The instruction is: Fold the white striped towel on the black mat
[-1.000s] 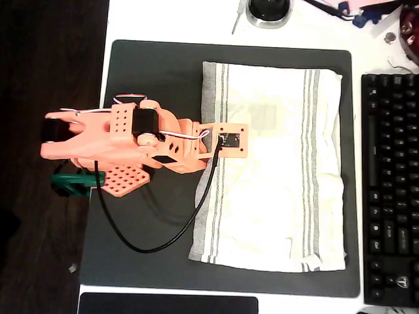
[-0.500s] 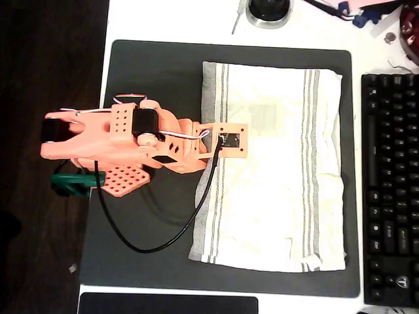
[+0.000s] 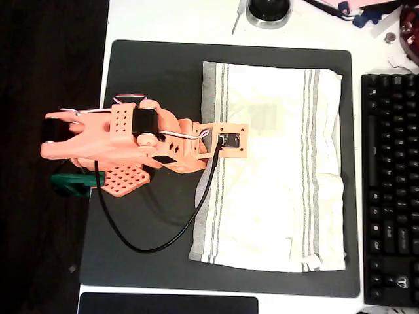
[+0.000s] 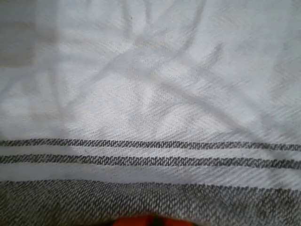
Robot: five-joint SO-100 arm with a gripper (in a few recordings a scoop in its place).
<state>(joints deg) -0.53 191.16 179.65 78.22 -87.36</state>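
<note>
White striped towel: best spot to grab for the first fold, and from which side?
Probably the left hem of the white striped towel in the overhead view, where the arm already sits. That grey-striped edge lies flat and free on the black mat, so a pinch from above, close to a left corner, could lift it and carry it across toward the right edge. Pincer state is hidden.

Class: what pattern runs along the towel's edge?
Narrow grey stripes on the cream-white towel, clearest in the wrist view.
</note>
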